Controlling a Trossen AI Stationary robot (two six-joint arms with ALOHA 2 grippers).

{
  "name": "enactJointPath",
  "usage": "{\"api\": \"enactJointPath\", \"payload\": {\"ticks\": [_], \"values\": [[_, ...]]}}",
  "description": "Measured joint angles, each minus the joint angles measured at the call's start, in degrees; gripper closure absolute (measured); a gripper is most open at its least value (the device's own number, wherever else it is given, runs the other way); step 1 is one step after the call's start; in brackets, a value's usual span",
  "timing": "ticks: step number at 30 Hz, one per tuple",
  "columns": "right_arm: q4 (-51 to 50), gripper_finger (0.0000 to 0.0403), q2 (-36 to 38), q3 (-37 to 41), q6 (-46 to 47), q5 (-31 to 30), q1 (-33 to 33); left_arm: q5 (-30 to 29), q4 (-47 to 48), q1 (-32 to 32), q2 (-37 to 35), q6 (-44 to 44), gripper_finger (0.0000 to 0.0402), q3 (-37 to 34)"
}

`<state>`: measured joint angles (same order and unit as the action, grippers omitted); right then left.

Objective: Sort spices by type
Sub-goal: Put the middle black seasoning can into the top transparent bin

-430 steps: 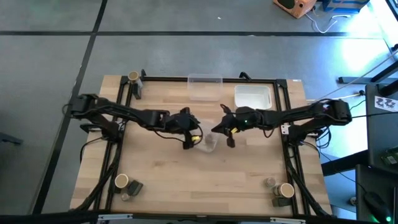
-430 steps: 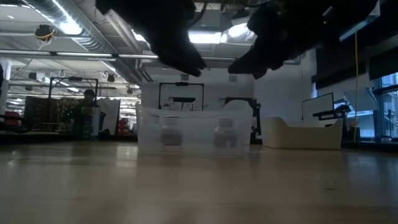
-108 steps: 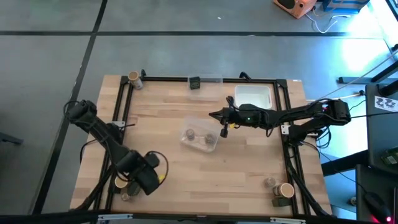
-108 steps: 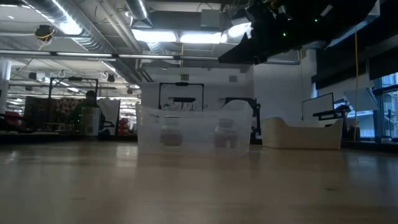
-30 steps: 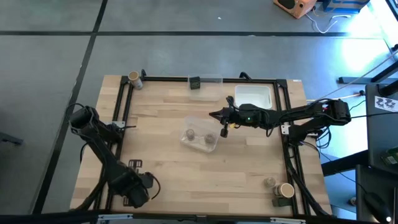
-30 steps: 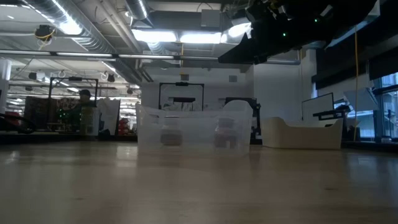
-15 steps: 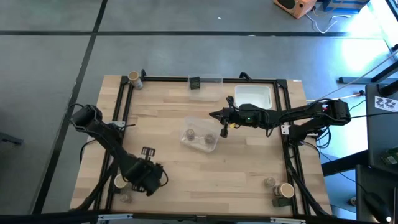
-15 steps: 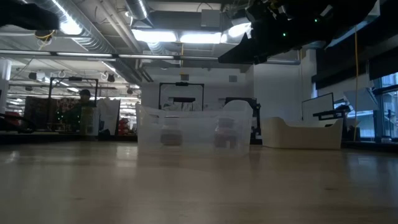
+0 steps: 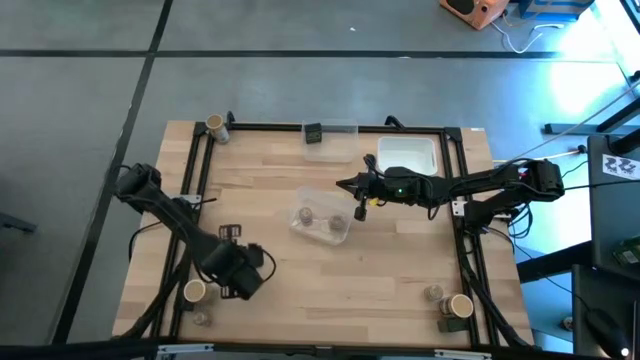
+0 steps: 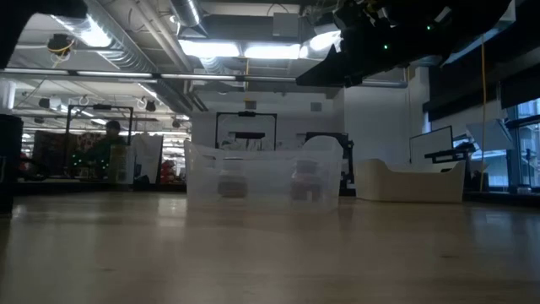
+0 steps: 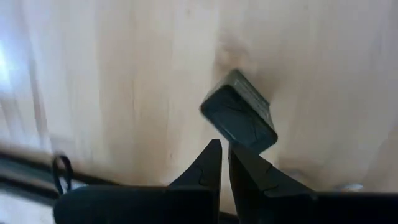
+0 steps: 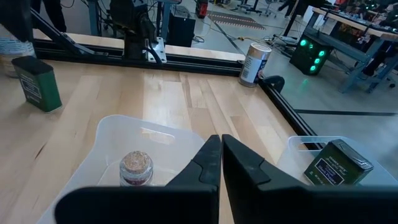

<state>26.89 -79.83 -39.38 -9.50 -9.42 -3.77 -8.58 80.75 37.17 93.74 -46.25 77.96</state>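
Jaws almost together, left gripper (image 11: 222, 146) is empty near the dark box (image 11: 239, 118), which is still on the table, so one more spice has yet to go to the clear bin (image 9: 300, 230); right gripper (image 9: 362, 205) waits closed.

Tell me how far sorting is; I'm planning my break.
Done: two small jars in the middle bin, one dark box in the back bin. In hand: nothing; another dark box is on the table near the left gripper. Left: jars at three corners. Right gripper waits near middle bin.
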Motion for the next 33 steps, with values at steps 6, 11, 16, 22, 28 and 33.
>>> {"api": "enactJointPath", "payload": {"ticks": [6,11,16,22,28,33], "values": [[-0.07,0.0386,0.0,0.0,-0.03,0.0,0.0,-0.65,1.09,0.01,-2.26,-15.15,0.0386,0.02],[-0.07,0.0386,0.0,0.02,-0.02,-0.01,0.0,-0.65,1.03,0.28,-2.35,-19.18,0.0368,0.02],[-0.07,0.0386,0.0,0.0,-0.04,0.0,0.0,-0.67,0.84,0.22,-2.35,-22.73,0.0298,0.02],[-0.07,0.0386,0.0,0.0,-0.04,-0.01,0.0,-0.97,0.57,0.22,-2.35,-29.93,0.02,-0.05],[-0.04,0.0386,0.0,0.0,-0.2,-0.01,0.0,-1.15,-4.86,-0.11,-2.35,-36.35,0.0146,-3.56],[-0.04,0.0386,0.0,0.0,-0.24,-0.03,0.0,-0.48,-10.69,-0.04,-2.35,-37.68,0.0139,-6.95]]}}
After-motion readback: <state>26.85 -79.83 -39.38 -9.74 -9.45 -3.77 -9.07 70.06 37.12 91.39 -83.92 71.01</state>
